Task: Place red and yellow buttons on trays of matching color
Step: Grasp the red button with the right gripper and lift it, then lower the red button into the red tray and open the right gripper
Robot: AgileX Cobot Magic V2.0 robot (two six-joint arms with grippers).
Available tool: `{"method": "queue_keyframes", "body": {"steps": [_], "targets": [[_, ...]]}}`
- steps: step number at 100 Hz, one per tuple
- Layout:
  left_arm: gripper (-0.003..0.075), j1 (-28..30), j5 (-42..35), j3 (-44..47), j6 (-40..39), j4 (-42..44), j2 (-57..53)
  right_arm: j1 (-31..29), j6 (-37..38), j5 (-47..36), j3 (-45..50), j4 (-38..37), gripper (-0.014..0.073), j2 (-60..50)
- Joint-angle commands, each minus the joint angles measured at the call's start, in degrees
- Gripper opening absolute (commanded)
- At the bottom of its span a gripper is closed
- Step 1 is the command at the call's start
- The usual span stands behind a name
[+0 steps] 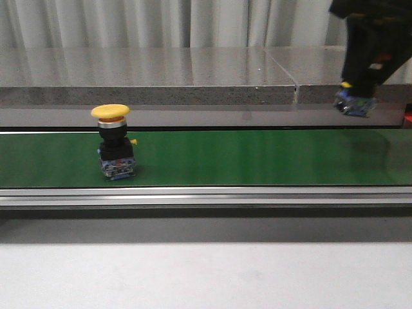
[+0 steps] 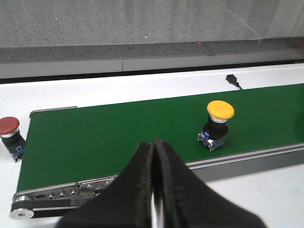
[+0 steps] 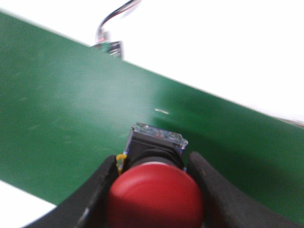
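The right gripper (image 3: 154, 190), clamped on a red pushbutton (image 3: 154, 197) above the green conveyor belt (image 3: 57, 104), should carry it level to the red tray, which is out of view.

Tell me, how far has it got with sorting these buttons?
Nothing looks finished: no trays are in view. In hand: the right gripper holds a red button lifted above the green conveyor belt. Left: the yellow button stands on the belt, another red button sits beside its end, and the left gripper is shut, empty.
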Motion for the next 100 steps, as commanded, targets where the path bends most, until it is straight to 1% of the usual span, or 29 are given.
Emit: {"method": "queue_keyframes", "body": {"steps": [1,13,27,39,53,69,100], "targets": [[-0.0021,-0.39,-4.48,-1.52,-0.46,-1.11,0.52,-5.10,0.38,-2.10,-1.82,-0.16,0.0048,-4.36],[-0.0021,-0.39,-4.48,-1.52,-0.46,-1.11,0.52,-13.89,1.23,-3.34,-1.82,-0.29,0.0048,-5.13],[-0.0021,-0.39,-4.48,-1.52,-0.46,-1.11,0.52,-23.51,6.15,-4.75,-1.82,-0.29,0.0048,-5.04],[-0.0021,-0.39,-4.48,-1.52,-0.46,-1.11,0.52,-30.12,8.81,-6.79,-1.82,-0.29,0.0048,-5.04],[-0.0021,-0.39,-4.48,-1.52,-0.46,-1.11,0.52,-36.07,10.97,-9.08,-1.82,-0.34,0.0048,-4.24],[-0.0021,-0.39,-4.48,-1.52,-0.46,-1.11,0.52,-39.66,11.02,-11.13,-2.14,-0.46,0.0048,0.01],[-0.0021,-0.39,-4.48,-1.52,-0.46,-1.11,0.52,-39.86,11.02,-10.60,-8.29,-1.68,0.0048,9.70]]}}
